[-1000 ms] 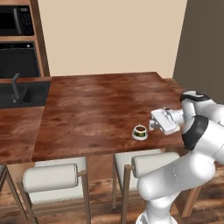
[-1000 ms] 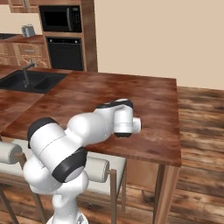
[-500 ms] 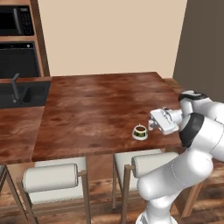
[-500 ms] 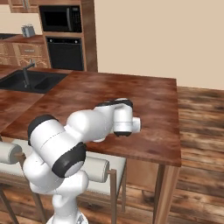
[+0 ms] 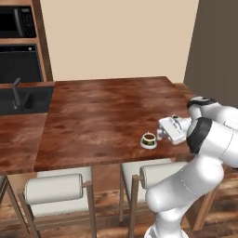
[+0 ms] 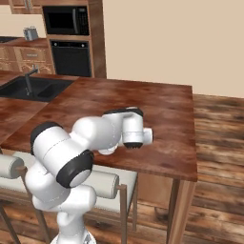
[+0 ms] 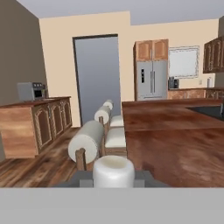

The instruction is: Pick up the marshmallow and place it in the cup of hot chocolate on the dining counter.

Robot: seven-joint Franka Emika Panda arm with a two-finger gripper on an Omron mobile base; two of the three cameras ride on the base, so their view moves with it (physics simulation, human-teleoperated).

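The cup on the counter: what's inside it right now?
The cup holds dark brown liquid, with no white lump on top. The marshmallow sits clamped in the hand beside the cup. What lies below the liquid's surface can't be seen.

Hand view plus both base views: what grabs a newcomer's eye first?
In the hand view, the marshmallow sits big and white, pinched in the shut claw. In the left base view, the cup of hot chocolate stands near the dining counter front edge, just left of the hand.

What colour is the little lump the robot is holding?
White. The marshmallow shows best in the hand view, pinched between the jaws.
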